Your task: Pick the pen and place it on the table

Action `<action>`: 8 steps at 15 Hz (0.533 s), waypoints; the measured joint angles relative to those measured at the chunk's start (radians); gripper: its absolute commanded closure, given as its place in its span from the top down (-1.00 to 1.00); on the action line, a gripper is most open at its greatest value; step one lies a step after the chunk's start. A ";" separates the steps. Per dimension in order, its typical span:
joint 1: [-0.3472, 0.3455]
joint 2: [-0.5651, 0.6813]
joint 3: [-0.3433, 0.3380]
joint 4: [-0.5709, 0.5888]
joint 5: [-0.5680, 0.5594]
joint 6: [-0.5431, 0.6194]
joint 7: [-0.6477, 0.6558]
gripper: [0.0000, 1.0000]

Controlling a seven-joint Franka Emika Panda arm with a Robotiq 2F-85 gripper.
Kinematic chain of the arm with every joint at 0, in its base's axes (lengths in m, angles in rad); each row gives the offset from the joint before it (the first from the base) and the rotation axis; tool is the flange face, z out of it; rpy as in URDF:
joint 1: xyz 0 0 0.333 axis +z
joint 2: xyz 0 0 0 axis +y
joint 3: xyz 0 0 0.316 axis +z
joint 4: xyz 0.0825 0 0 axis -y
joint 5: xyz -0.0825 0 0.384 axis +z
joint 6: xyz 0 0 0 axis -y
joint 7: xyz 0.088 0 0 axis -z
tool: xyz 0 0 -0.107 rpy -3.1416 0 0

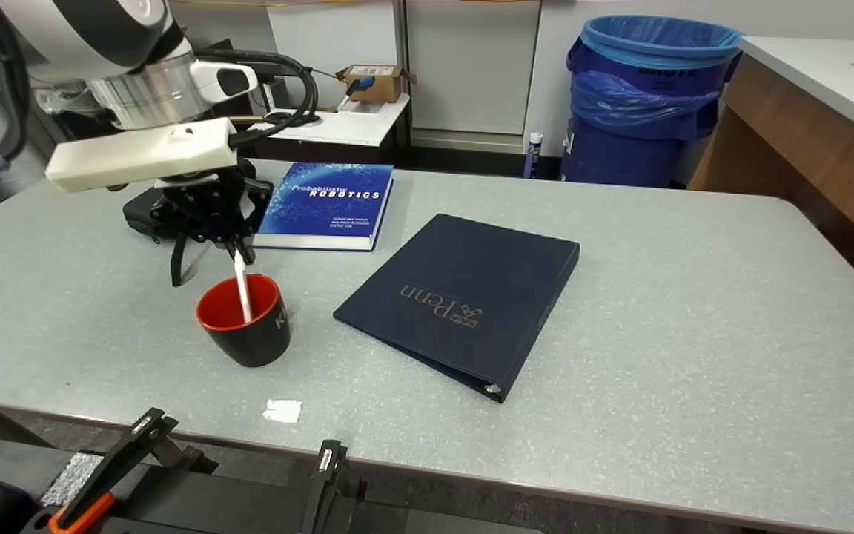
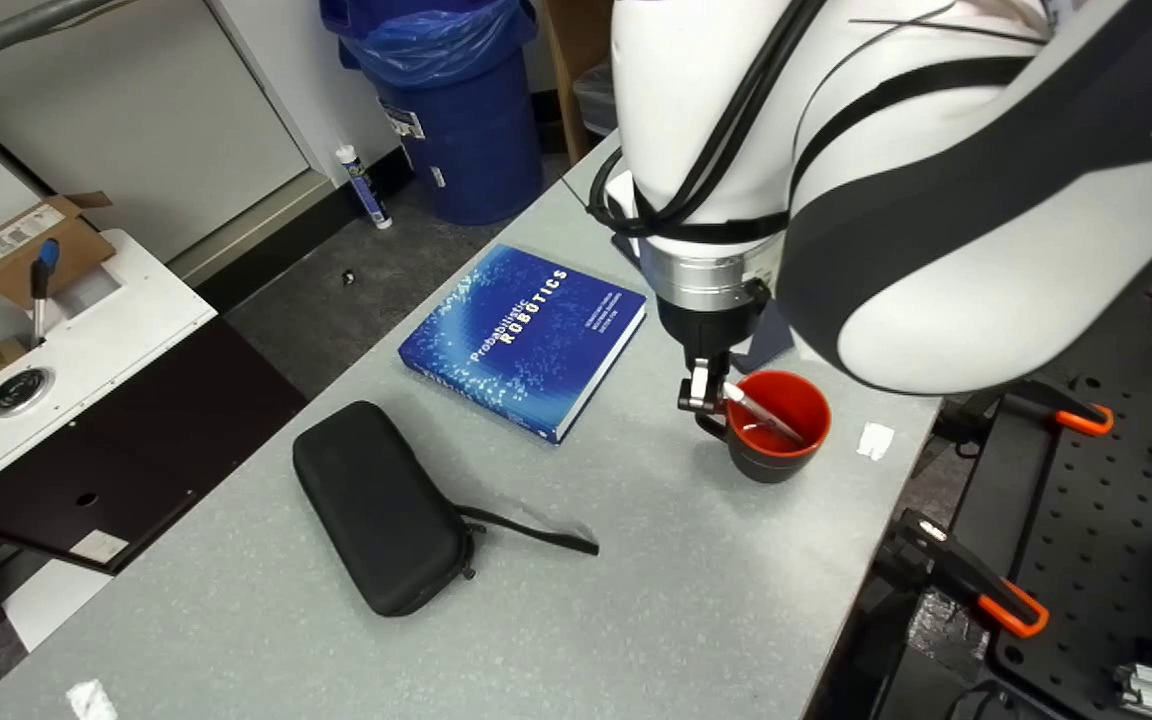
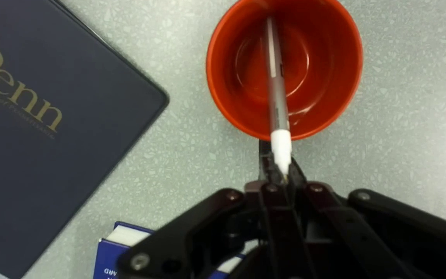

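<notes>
Pen (image 3: 277,89): slim grey barrel, white end clamped in the gripper (image 3: 285,175); barrel inside the red-lined mug (image 3: 319,73), wrist view, upper centre. Binder (image 3: 45,162), left: "Penn". Textbook (image 2: 526,340), exterior view, centre: "Probabilistic ROBOTICS".

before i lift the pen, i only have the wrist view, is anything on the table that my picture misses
Observer: Yes, a black case lies on the table in both exterior views.

Operator: ok, and if i draw the pen out, is anything between the mug and the nearest table edge

Observer: A small white patch on the tabletop, just short of that edge.

Operator: and the blue book at the bottom of my view, what is it

Observer: Its cover, readable in both exterior views, says Probabilistic Robotics.
</notes>
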 measured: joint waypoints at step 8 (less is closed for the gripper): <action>0.002 -0.204 0.006 0.000 0.218 -0.052 -0.096 -0.97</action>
